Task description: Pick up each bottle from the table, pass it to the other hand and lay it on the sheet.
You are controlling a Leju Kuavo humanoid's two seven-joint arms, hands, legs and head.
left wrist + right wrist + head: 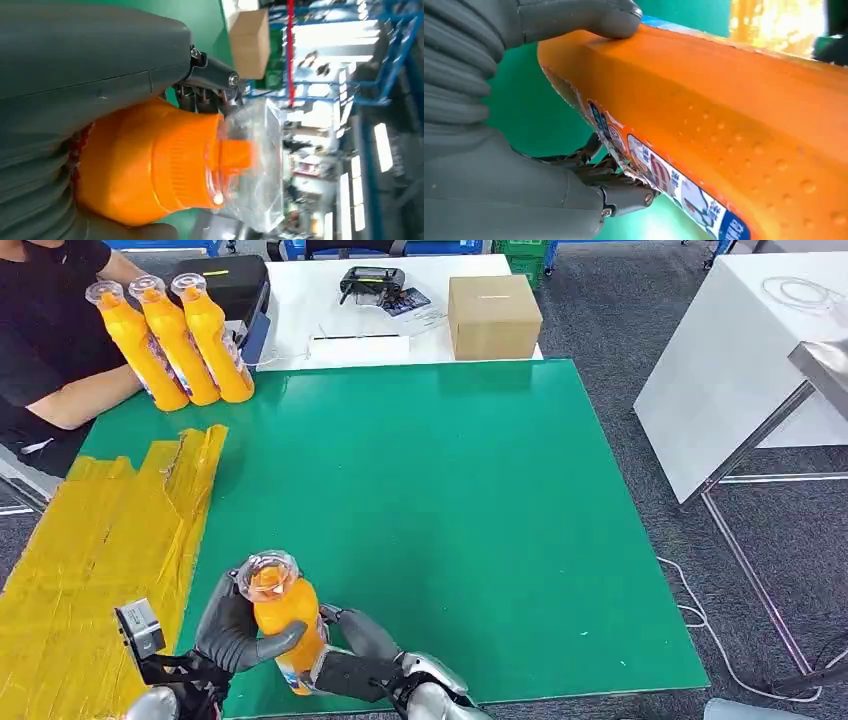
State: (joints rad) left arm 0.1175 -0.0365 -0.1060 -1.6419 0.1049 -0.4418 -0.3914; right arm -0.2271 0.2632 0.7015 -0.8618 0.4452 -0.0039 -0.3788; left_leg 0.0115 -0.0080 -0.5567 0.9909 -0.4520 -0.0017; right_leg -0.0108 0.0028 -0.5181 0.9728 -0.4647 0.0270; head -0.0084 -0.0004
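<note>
An orange bottle (285,615) with a clear cap stands upright above the near edge of the green table (450,500). Both hands grip it at once: my left hand (235,630) wraps its upper body, my right hand (355,655) holds its lower part. The left wrist view shows the bottle's orange neck and clear cap (200,165) past my left hand (90,60). Close up in the right wrist view, the bottle's labelled side (724,130) lies between the thumb and fingers of my right hand (524,125). Three more orange bottles (175,340) stand at the far left. The yellow sheet (100,560) covers the left side.
A person in black (50,340) sits at the far left corner beside the three bottles. A cardboard box (492,315), a black case (225,280) and a controller (372,282) lie on the white table behind. Another white table (740,370) stands at right.
</note>
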